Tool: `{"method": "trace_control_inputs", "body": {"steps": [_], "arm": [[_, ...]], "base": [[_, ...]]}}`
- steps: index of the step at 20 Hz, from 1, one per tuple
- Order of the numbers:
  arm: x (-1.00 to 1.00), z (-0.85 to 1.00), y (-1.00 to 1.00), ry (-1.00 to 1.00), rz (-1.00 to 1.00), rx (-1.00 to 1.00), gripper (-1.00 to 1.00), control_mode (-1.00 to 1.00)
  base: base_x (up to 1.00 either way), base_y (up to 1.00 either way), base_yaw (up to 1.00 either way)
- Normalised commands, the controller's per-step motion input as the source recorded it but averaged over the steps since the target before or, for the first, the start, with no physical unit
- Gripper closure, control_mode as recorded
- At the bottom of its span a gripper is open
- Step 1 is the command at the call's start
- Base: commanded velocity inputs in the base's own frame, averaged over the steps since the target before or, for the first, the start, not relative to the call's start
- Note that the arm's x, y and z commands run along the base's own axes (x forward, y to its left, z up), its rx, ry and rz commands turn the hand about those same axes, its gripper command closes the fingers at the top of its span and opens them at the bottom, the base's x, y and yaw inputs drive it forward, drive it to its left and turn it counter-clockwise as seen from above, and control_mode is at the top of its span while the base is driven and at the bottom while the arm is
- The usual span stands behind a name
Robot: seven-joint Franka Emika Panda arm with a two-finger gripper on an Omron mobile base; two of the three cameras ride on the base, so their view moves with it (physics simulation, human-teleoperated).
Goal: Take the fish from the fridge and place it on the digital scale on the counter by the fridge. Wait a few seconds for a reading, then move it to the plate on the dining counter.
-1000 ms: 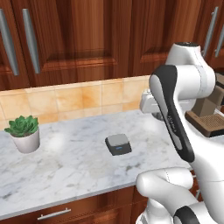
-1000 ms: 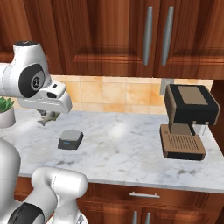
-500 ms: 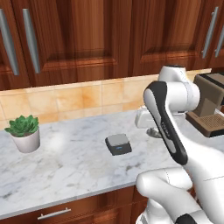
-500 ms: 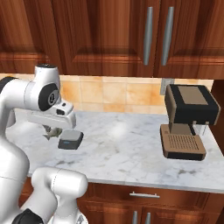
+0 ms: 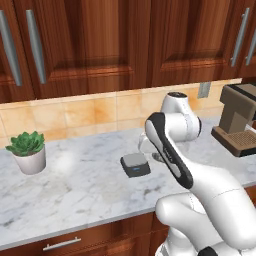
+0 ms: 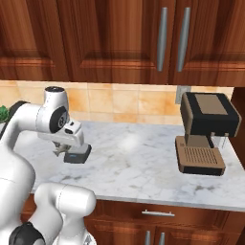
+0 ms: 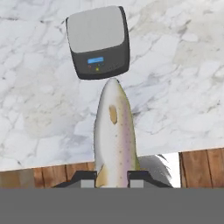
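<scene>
I'm seeing the two-finger gripper [image 7: 112, 176] clamping the slender silvery-white fish [image 7: 114, 131] between its dark tips, nose pointing out toward the small flat dark-grey digital scale [image 7: 98, 41]. In the hand view the fish is hanging over the white-grey veined marble worktop [image 5: 75, 195], just short of the scale, its nose almost at the scale's display edge; whether they touch I can't tell. The scale is sitting mid-worktop, away from the front edge and apart from the tan tile backsplash [image 5: 75, 112]. A green succulent in a white pot [image 5: 28, 151] is standing well apart toward the left end. The brown-and-black coffee machine [image 6: 206, 131] is occupying the right end, well apart too. Bare marble is lying all around the scale. Reddish wood cabinets with grey bar handles [image 6: 170, 38] are hanging overhead.
</scene>
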Motion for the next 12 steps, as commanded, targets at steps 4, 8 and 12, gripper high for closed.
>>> {"method": "trace_control_inputs", "body": {"steps": [4, 8, 12], "arm": [[0.99, -0.32, 0.00, 0.10, 0.00, 0.00, 1.00, -1.00], [0.54, -0.42, 0.00, 0.10, 0.00, 0.00, 1.00, -1.00], [0.09, -0.32, 0.00, 0.00, 0.00, 0.00, 1.00, -1.00]], "base": [[0.00, 0.00, 0.00], [0.00, 0.00, 0.00], [0.00, 0.00, 0.00]]}}
